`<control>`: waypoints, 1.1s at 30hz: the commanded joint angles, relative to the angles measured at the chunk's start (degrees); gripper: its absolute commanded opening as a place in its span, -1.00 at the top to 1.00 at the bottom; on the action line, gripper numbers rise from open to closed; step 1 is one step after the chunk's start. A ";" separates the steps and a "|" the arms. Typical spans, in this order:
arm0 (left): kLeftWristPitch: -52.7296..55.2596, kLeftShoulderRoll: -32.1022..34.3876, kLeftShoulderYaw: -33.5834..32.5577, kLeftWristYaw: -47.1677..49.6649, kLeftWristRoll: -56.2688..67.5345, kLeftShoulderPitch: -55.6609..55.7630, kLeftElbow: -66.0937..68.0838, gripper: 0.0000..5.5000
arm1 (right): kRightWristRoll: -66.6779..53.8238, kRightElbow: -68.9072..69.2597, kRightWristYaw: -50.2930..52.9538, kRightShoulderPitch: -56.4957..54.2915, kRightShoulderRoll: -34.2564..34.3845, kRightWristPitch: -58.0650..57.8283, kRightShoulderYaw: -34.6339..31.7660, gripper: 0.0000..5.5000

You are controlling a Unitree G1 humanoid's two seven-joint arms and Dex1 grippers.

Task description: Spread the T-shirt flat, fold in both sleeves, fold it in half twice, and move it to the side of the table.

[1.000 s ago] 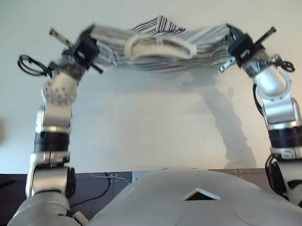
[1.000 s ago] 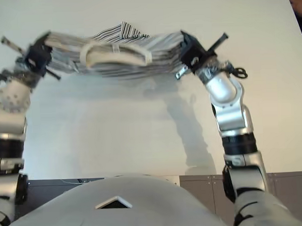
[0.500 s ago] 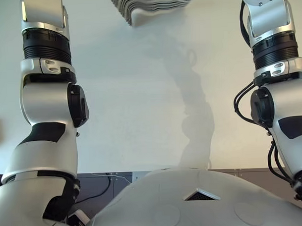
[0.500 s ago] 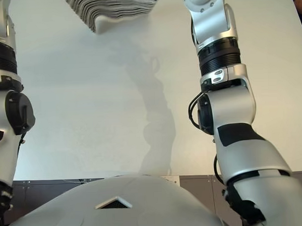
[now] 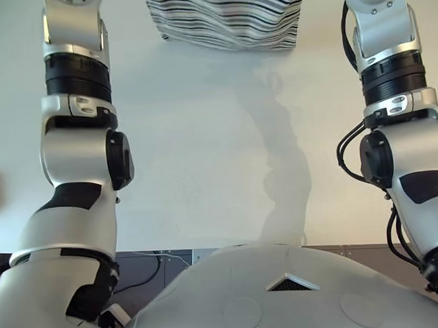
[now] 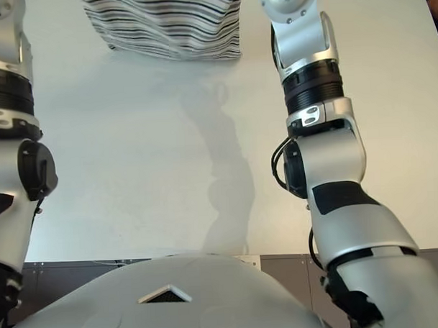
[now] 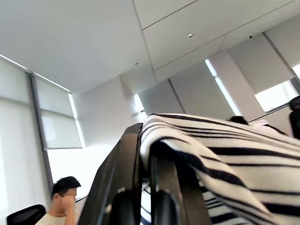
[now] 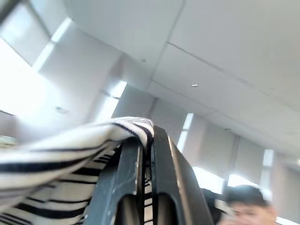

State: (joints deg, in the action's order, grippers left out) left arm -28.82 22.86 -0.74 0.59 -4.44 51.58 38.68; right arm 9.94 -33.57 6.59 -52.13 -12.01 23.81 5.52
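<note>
the left arm (image 5: 78, 140) rises straight up past the top of the head view, on the left side of the white table (image 5: 204, 157). in the left wrist view the left jaws are pinched together on a fold of the t-shirt (image 5: 228, 20), and the striped cloth drapes over the top of the dark fingers (image 7: 119, 173) and falls away to one side, with the room's ceiling (image 7: 84, 37) behind.

between the two arms the t-shirt hangs as a broad black-and-white striped panel over the far middle of the table. its lower edge runs roughly level from one arm to the other, and the cloth above is cut off by the top of the view. whether that edge touches the table cannot be told.

the right arm (image 5: 396, 93) stands raised on the right side in the same way. in the right wrist view the right jaws are clamped together on another fold of the t-shirt, and the stripes spill over one finger.
</note>
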 commanded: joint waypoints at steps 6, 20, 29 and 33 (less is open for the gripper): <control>38.22 16.33 -7.06 -41.47 45.81 -49.30 -49.94 0.95 | -34.83 53.46 -41.77 43.51 -22.34 -33.12 0.51 0.96; 26.42 20.36 2.45 -43.67 9.80 -83.26 -44.12 0.80 | -8.17 52.56 -43.48 70.59 -33.87 -33.08 13.30 0.88; 34.65 25.49 -7.39 -57.06 29.26 -92.88 -51.31 0.32 | -23.28 60.82 -55.97 78.77 -38.46 -27.66 3.05 0.32; 40.20 25.08 -10.32 -57.13 31.88 -91.17 -49.06 0.25 | -25.21 63.24 -57.21 82.36 -39.51 -28.99 -0.28 0.06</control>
State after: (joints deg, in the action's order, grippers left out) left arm 9.75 47.60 -10.00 -55.95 27.65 -38.33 -11.49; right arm -14.46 28.58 -49.40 28.53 -50.10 -4.23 6.78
